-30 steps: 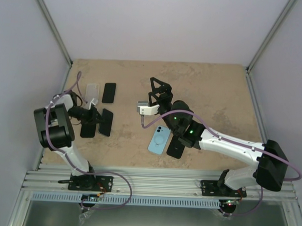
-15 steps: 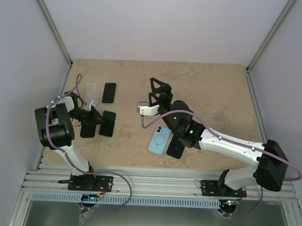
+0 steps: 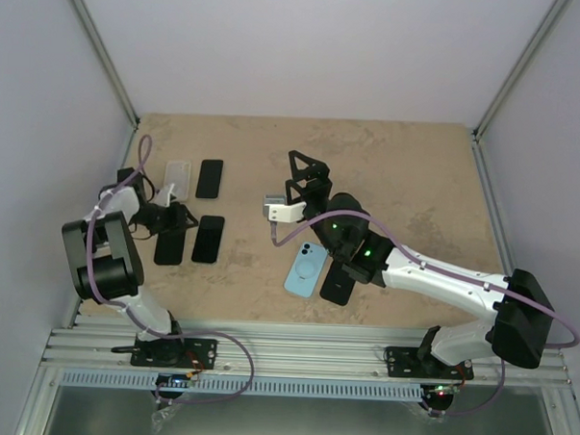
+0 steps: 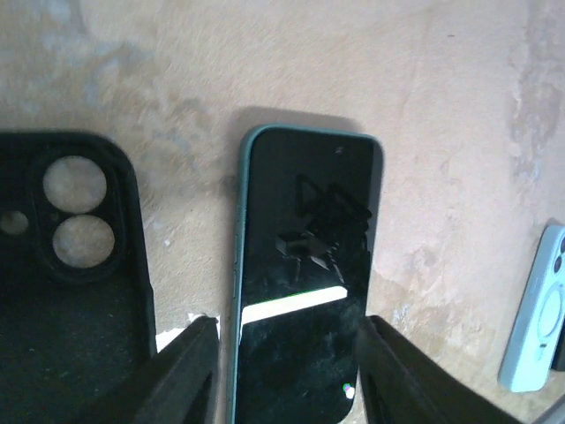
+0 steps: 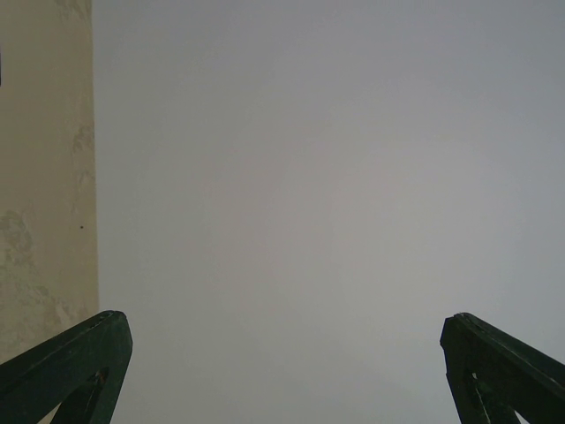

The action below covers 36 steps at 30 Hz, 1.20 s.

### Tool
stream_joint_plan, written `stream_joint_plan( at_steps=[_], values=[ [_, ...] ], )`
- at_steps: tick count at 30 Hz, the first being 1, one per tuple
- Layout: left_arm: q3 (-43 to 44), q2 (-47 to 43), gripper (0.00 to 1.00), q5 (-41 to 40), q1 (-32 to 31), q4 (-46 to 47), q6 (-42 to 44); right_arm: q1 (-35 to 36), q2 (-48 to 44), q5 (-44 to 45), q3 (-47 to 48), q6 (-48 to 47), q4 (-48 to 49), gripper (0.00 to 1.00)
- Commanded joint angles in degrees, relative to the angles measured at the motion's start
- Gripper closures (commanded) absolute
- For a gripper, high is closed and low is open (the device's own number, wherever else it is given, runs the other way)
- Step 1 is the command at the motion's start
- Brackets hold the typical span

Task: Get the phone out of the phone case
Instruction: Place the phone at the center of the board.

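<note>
A dark phone (image 4: 305, 265) with teal edges lies flat, screen up, on the table (image 3: 407, 174). It also shows in the top view as the phone (image 3: 208, 239). Just left of it lies an empty black phone case (image 4: 71, 291), inside up, its camera holes showing; from above the case (image 3: 169, 247) sits parallel to the phone. My left gripper (image 4: 287, 329) is open, its fingers above the table, just left of the phone. My right gripper (image 3: 308, 176) hangs wide open above mid-table, holding nothing, and in its own view this gripper (image 5: 284, 320) faces the grey wall.
A clear case (image 3: 178, 178) and another black phone (image 3: 210, 178) lie further back on the left. A light blue case (image 3: 306, 268) and a black phone (image 3: 338, 283) lie under the right arm. Grey walls close in the table on three sides.
My left gripper has opened and let go of the phone, drawing back to the left. The phone now lies straight beside the black case. The right arm has not moved.
</note>
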Motion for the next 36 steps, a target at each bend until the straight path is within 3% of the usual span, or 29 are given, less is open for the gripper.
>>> stream_joint_plan(
  at_steps=[1, 11, 14, 15, 22, 25, 31, 36],
  values=[
    [1.3, -4.9, 0.5, -0.6, 0.0, 0.0, 0.9, -0.8, -0.2, 0.4, 2.3, 3.6, -1.9, 0.02],
    [7.4, -8.4, 0.22, -1.6, -5.6, -2.7, 1.9, -5.3, -1.8, -2.0, 6.7, 16.9, -13.9, 0.02],
    [8.4, -9.8, 0.03, -2.7, -9.4, -1.8, 0.6, -7.8, -3.6, -3.7, 6.7, 22.0, -17.9, 0.02],
    [8.6, -10.3, 0.01, -3.4, -10.7, -1.3, -0.1, -8.8, -4.1, -4.5, 6.7, 23.7, -19.3, 0.02],
    [11.1, -11.2, 0.01, -9.6, -23.0, 1.5, -6.1, -16.6, -7.7, -8.9, 5.3, 34.4, -26.6, 0.02],
    [11.8, -10.9, 0.01, -8.4, -26.8, 2.6, -8.5, -19.6, -9.3, -10.3, 4.1, 37.7, -28.1, 0.02],
    [12.2, -10.5, 0.01, -21.0, -38.6, 6.0, -18.4, -26.3, -12.1, -14.4, 2.1, 46.4, -31.4, 0.02],
    [9.9, -9.1, 0.01, -24.7, -49.3, 7.9, -23.5, -30.8, -13.8, -17.6, 0.7, 53.2, -32.9, 0.02]
  ],
)
